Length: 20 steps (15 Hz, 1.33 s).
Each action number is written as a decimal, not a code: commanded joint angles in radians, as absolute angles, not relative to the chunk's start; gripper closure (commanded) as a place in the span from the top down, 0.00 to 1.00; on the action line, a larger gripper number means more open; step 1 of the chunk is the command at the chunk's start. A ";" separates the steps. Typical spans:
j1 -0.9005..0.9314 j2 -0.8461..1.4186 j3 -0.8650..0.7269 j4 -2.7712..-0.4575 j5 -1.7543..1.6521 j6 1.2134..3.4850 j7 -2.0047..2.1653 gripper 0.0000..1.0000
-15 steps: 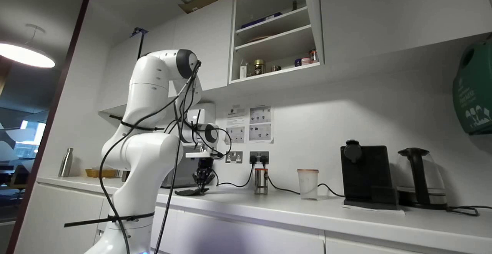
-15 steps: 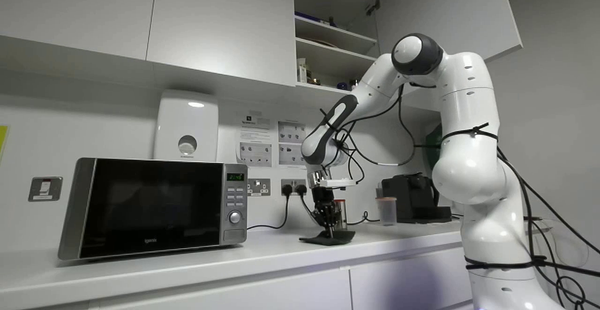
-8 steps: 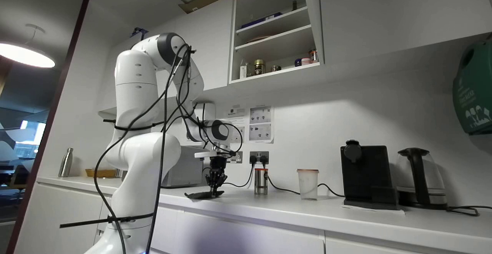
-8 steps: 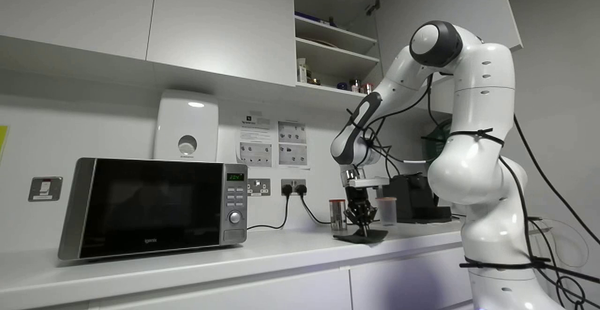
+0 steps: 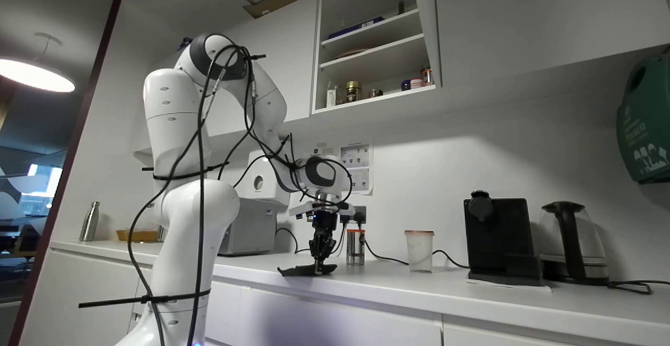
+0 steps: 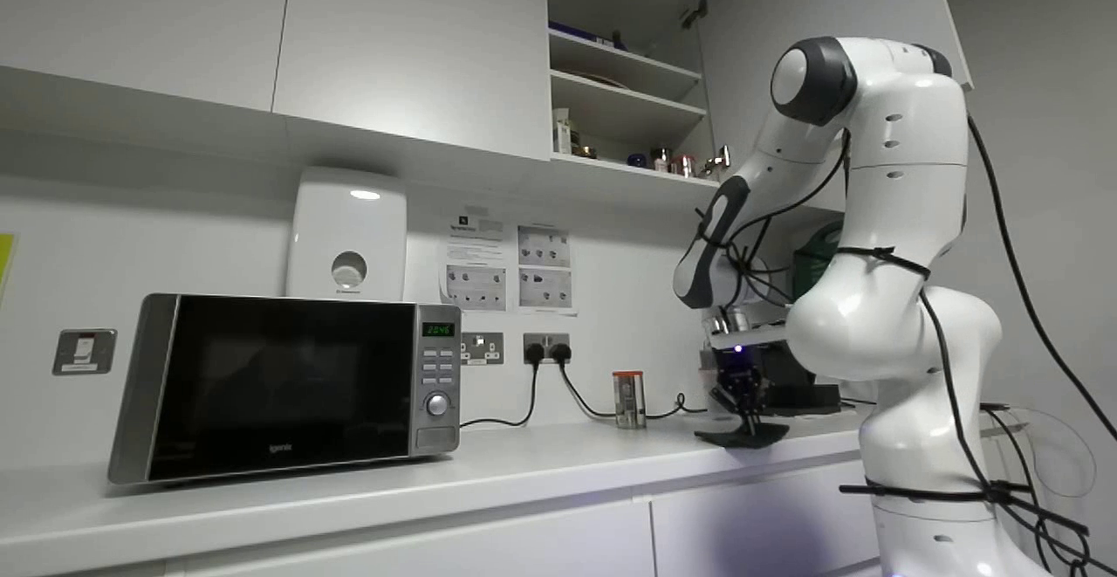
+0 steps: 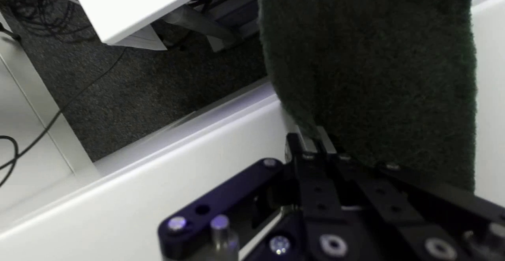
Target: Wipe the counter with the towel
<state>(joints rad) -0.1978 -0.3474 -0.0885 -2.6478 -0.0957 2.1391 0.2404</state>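
Observation:
The towel [image 7: 378, 67], a dark square of fuzzy cloth, fills the upper right of the wrist view. My gripper [image 7: 313, 134] is shut on a pinched fold of it, with the cloth's edge running in between the narrow fingertips. On the long white counter [image 5: 377, 286], the towel [image 5: 299, 271] lies low under the downward-pointing gripper [image 5: 319, 268], its left end curled up slightly. An exterior view shows the towel [image 6: 743, 436] close to the front edge of the counter [image 6: 541, 463]. In the wrist view one towel corner reaches across that edge.
Behind the gripper stands a red-lidded jar [image 5: 355, 247]. Farther along the counter are a plastic cup [image 5: 420, 252], a black coffee machine [image 5: 500, 241] and a kettle [image 5: 576, 241]. A microwave [image 6: 292, 385] occupies the opposite side; cabinets hang overhead.
The gripper has slid the towel rightward in both exterior views, away from the microwave and, in one of them, past the red-lidded jar. The grip on the cloth has stayed the same.

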 commanded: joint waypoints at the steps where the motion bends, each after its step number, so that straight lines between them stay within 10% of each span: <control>1: -0.266 -0.351 -0.087 -2.657 -0.191 2.175 0.356 0.01; 20: -0.009 0.062 0.044 -2.192 -0.175 2.110 0.449 0.01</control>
<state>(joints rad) -0.0635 -0.0055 0.0206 -2.2828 -0.2035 2.1512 0.4529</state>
